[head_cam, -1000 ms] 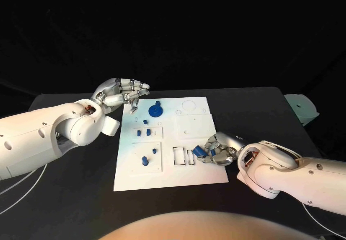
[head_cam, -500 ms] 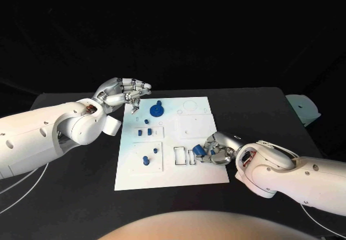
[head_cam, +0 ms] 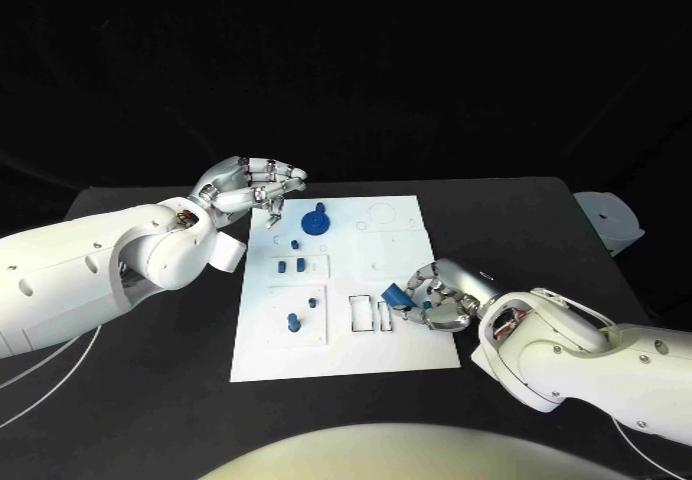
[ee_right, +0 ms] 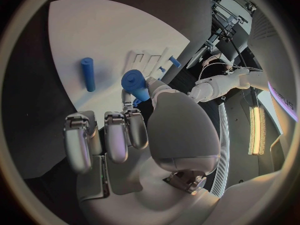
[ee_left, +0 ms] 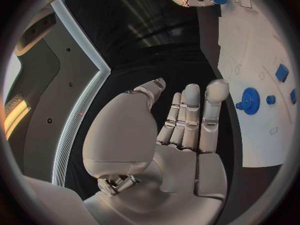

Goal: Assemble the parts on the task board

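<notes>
- The white board (head_cam: 368,340) lies in the middle of the black table (head_cam: 548,230), with small blue parts dotted over its left half.
- Right hand (head_cam: 433,300) sits over the board's right edge, near the lower corner, fingers curled in around a blue part (head_cam: 392,295). It has hold of that piece; the right wrist view shows the blue part's round end (ee_right: 133,80) pinched at the thumb, well above the white surface.
- Just beside that hand on the board, two narrow outlined slots (head_cam: 369,312).
- In the right wrist view a blue rod (ee_right: 87,74) lies flat on the board, apart from the hand.
- Left hand (head_cam: 253,183) hovers off the board's far left corner, fingers bent and held together, nothing in them; in the left wrist view the fingers (ee_left: 190,117) rise side by side over bare table.
- A blue gear (head_cam: 316,220) stands on the board's far left part, near the left hand but not touching it.
- Further blue pegs (head_cam: 291,322) sit in the board's left panels.
</notes>
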